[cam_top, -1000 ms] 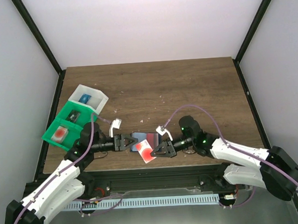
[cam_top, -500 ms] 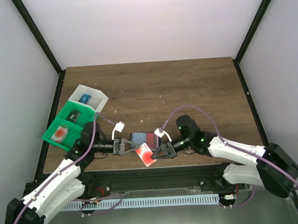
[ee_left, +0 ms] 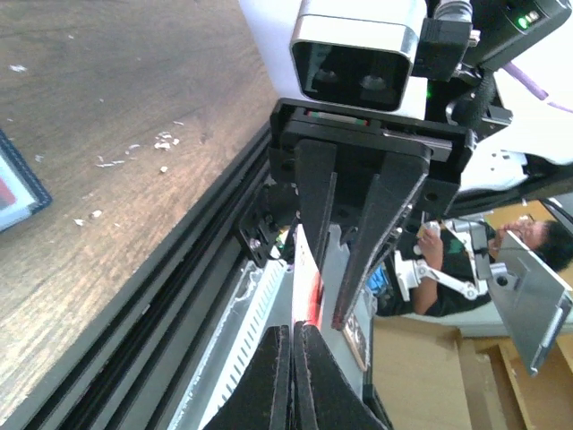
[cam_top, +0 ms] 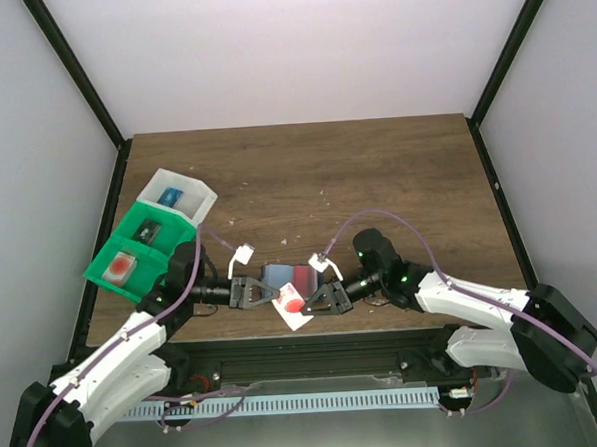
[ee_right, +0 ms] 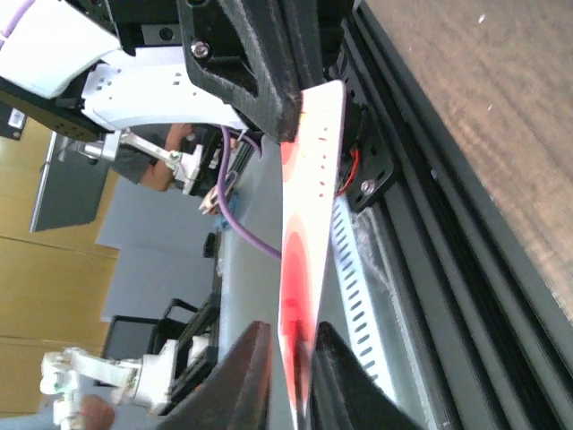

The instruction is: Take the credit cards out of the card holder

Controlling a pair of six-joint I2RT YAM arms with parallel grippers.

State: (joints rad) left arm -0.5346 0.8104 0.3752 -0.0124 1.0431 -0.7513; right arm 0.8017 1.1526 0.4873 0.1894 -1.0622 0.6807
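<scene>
Credit cards, two: first card (cam_top: 294,307) just beside the single card holder (cam_top: 279,276), pinched by left fingers (ee_left: 269,376); right fingers (ee_right: 246,372) flank it, grip unclear. Second card (cam_top: 120,263) well left, in green bin (cam_top: 145,264).

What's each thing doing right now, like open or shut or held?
credit card: held up off the table.
left gripper: shut on the credit card.
right gripper: slightly open around the credit card.
card holder: unfolded, lying flat on the table.
white bin: open top, blue thing inside.
green bins: open top, something in each.
</scene>
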